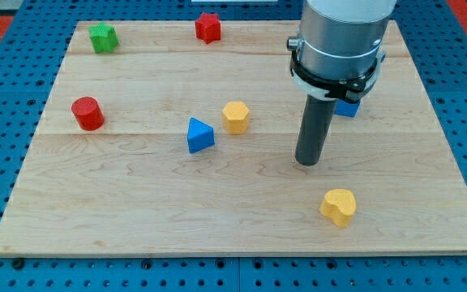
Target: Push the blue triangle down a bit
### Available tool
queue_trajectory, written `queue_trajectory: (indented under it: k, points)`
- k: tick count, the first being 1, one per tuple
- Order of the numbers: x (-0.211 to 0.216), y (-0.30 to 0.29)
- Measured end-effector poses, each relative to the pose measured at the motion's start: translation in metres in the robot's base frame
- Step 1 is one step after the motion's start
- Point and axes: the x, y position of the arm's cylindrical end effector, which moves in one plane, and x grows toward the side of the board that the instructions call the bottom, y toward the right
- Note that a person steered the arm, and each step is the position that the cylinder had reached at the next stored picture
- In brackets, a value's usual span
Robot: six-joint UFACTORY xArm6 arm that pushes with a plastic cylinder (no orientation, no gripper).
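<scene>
The blue triangle (pixel 199 135) lies on the wooden board (pixel 136 211) a little left of the middle. My tip (pixel 307 161) rests on the board well to the view's right of the triangle and slightly lower, apart from every block. A yellow hexagon block (pixel 236 117) sits just to the upper right of the triangle, between it and the rod.
A yellow heart block (pixel 339 207) lies below and right of my tip. A blue block (pixel 349 106) is partly hidden behind the arm. A red cylinder (pixel 87 113) sits at the left, a green block (pixel 102 37) at top left, a red block (pixel 207 27) at top centre.
</scene>
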Motion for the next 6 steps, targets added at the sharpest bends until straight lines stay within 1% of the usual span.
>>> queue_trajectory:
  k: [2, 3, 4, 5, 6]
  points:
    - [-0.007, -0.092]
    - [-0.035, -0.100]
    - [-0.058, -0.127]
    - [-0.059, -0.169]
    - [-0.011, -0.180]
